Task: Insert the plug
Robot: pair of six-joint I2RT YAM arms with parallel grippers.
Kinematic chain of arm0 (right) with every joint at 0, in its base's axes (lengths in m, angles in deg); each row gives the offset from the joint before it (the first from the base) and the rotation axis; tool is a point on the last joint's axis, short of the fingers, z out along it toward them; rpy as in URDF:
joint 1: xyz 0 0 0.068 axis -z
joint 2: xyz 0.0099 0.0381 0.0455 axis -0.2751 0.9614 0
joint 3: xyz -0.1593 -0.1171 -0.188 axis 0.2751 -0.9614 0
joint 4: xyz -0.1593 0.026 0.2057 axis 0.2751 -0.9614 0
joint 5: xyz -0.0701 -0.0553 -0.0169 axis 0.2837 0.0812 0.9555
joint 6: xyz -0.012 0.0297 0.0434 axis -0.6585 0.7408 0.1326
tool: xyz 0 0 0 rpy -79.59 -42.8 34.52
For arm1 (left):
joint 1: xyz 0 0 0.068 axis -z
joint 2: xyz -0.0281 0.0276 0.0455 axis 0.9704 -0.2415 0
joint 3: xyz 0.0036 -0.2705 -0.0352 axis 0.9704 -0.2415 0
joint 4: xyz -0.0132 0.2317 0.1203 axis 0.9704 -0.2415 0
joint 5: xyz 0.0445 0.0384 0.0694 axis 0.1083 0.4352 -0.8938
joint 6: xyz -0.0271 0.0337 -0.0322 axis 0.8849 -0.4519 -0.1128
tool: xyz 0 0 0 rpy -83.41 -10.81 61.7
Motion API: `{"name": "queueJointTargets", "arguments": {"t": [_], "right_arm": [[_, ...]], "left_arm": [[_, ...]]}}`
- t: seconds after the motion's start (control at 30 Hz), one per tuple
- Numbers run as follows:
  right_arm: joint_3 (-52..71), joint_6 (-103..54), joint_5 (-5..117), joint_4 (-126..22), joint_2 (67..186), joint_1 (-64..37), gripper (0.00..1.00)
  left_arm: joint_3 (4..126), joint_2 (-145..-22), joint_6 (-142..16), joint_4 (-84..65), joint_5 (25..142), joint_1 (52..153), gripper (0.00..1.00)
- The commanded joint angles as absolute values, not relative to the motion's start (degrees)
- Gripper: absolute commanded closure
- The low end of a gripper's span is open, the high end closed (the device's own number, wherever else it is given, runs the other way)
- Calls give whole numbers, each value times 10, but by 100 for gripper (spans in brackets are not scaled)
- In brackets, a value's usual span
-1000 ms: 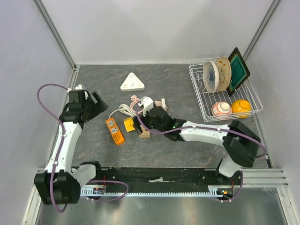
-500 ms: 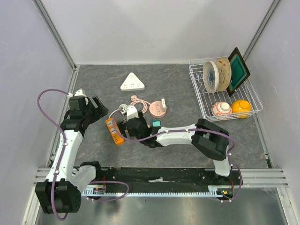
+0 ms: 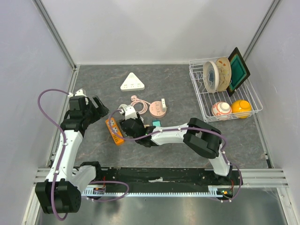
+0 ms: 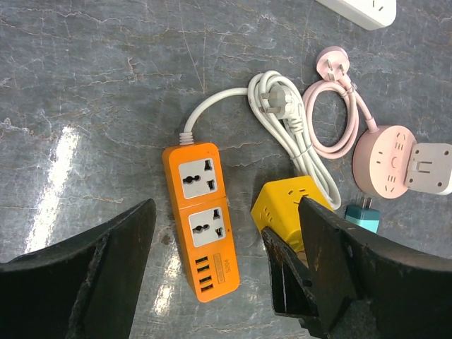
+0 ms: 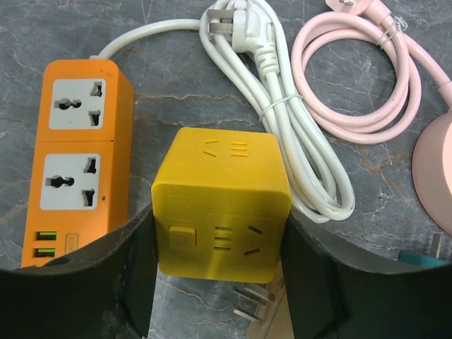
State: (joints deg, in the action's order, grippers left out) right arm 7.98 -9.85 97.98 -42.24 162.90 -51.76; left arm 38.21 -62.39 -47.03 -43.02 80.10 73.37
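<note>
The yellow cube socket point(image 5: 220, 191) fills the gap between the right tool's point(image 5: 219, 247) fingers, leaving no room on either side. The orange power strip point(image 5: 74, 155) lies just beside its left finger. The coiled white cable point(image 5: 296, 134) and pink cable point(image 5: 353, 78) crowd ahead and right. Left of the left tool point(image 4: 226, 261), the table point(image 4: 92, 106) lies bare.

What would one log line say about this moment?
left pincer: open, empty | right pincer: gripping yellow cube socket | orange power strip: nothing plugged in
</note>
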Motion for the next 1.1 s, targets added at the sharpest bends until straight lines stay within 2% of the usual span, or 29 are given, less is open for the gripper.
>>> {"name": "queueJointTargets", "arguments": {"t": [0.0,0.03,0.07,0.13,0.17,0.23,0.33,0.5,0.8,0.93,1.07], "right_arm": [[104,-95,986,-422,1633,-517,45],[104,-96,981,-422,1628,-517,51],[104,-97,978,-423,1622,-517,64],[104,-99,963,-429,1594,-517,76],[104,-97,957,-434,1583,-516,89],[110,-93,937,-458,1545,-509,100],[110,-68,885,-501,1489,-481,100],[106,-14,720,-578,1416,-406,100],[101,38,553,-681,1327,-281,100],[79,47,467,-686,1301,-227,100],[66,41,394,-685,1283,-189,100]], "left_arm": [[381,-615,-494,-407,807,733,11],[381,-614,-493,-407,808,733,11],[380,-613,-493,-407,807,734,11],[378,-611,-493,-406,806,733,11],[378,-609,-494,-405,809,733,11],[376,-607,-498,-401,813,732,11],[371,-601,-500,-393,831,733,12],[363,-593,-510,-375,885,733,12],[344,-607,-506,-330,1015,746,11],[345,-622,-491,-332,1020,779,11],[343,-635,-467,-348,965,818,11]]}}
